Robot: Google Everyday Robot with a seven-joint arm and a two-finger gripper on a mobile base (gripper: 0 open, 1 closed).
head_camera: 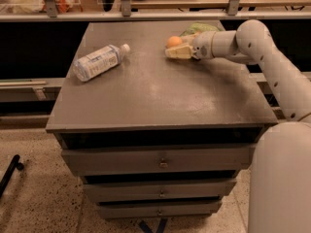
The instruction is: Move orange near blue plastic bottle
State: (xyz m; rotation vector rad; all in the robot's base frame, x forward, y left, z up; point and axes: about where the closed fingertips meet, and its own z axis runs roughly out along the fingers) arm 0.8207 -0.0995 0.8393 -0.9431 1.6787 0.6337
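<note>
Single camera view of a grey worktop (160, 93) topping a cabinet of drawers (116, 160), seen from the front and slightly above.

(a) The orange (174, 41) sits at the rear of the worktop, right of centre, at the very tip of the claw (175, 48). The fruit shows just above the claw's pale yellow end and appears to touch it.

(b) The claw reaches in from the right, low over the worktop and pointing left. It is still apart and closing, not yet clamped on the orange, though the fruit and the claw overlap from this angle.

(c) The white arm (265, 52) runs from the claw rightward, bends down along the right edge of the worktop, and joins the robot's large white body (282, 178) at lower right.

(d) The blue plastic bottle (99, 61) lies on its side in the rear left part of the worktop, its white cap (125, 47) aimed toward the right and rear. It is well apart from the orange, with bare worktop between the two.

(e) A green snack bag (197, 29) lies at the rear edge, just behind the claw and partly hidden by it.

(f) Below, a speckled floor (43, 198); a black bar (9, 171) lies on it at lower left.
</note>
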